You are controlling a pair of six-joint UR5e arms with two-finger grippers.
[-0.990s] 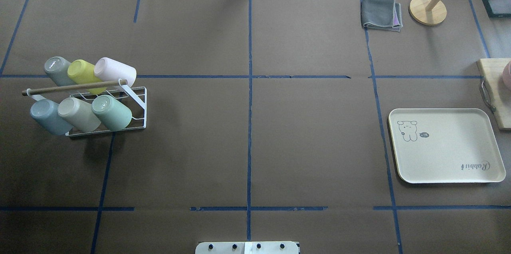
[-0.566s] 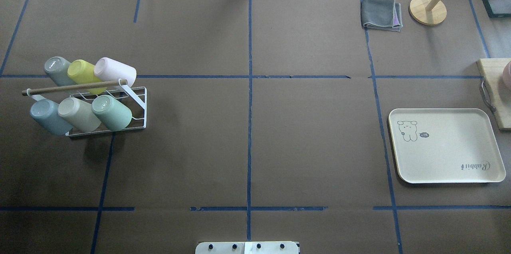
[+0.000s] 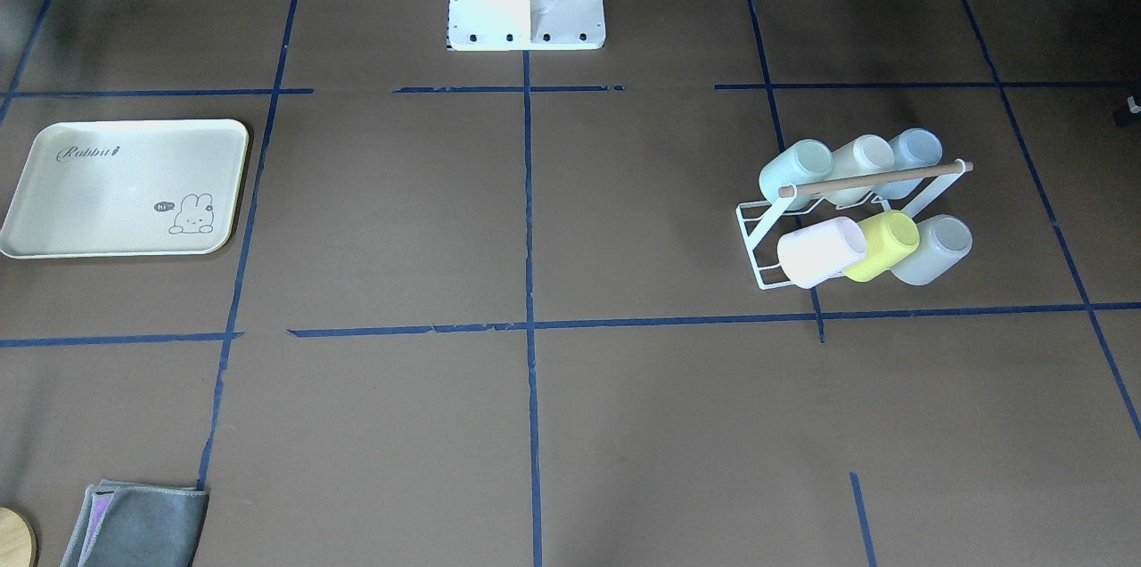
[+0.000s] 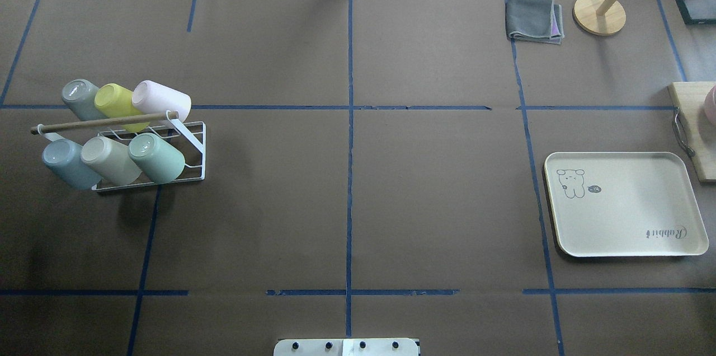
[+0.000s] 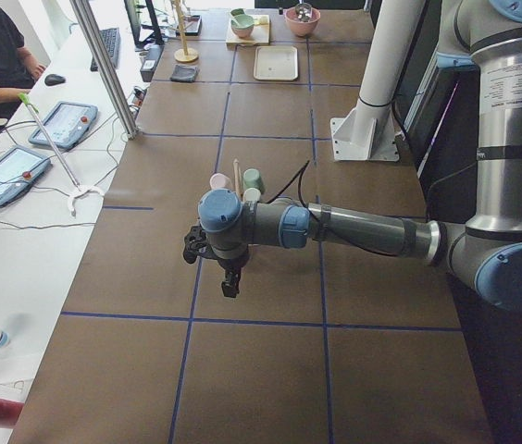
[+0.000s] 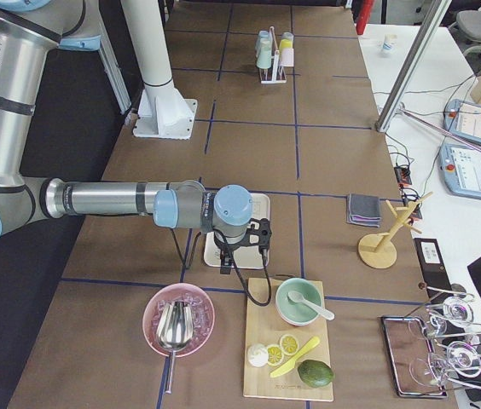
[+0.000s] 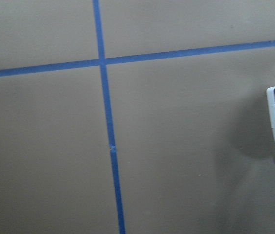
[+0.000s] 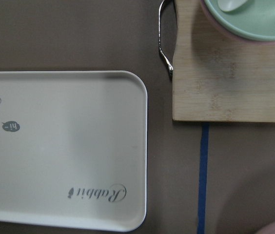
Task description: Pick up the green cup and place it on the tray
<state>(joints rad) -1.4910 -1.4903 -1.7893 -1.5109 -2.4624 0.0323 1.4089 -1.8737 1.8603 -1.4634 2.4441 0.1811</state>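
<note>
a white wire rack (image 4: 193, 146) with a wooden rod (image 4: 100, 122) stands on the brown-papered surface (image 4: 436, 205), which is gridded with blue tape (image 4: 349, 177). a pink cup (image 4: 162, 99), a yellow cup (image 4: 114, 99) and a grey cup (image 4: 78, 95) lie tilted in one row; a pale blue cup (image 4: 67, 164), a beige cup (image 4: 109, 161) and a mint-green cup lie in the other. well apart, a folded grey cloth (image 4: 532, 19) lies just beside a wooden stand (image 4: 598, 13), and a cutting board (image 8: 225, 83) carries a mint bowl (image 6: 285, 317), lemon slices (image 6: 289, 344) and an avocado (image 6: 315, 372).

Left arm (image 5: 363, 229) and right arm (image 6: 104, 198) stretch out level, left end effector (image 5: 230, 287) and right end effector (image 6: 227, 258) pointing down
</note>
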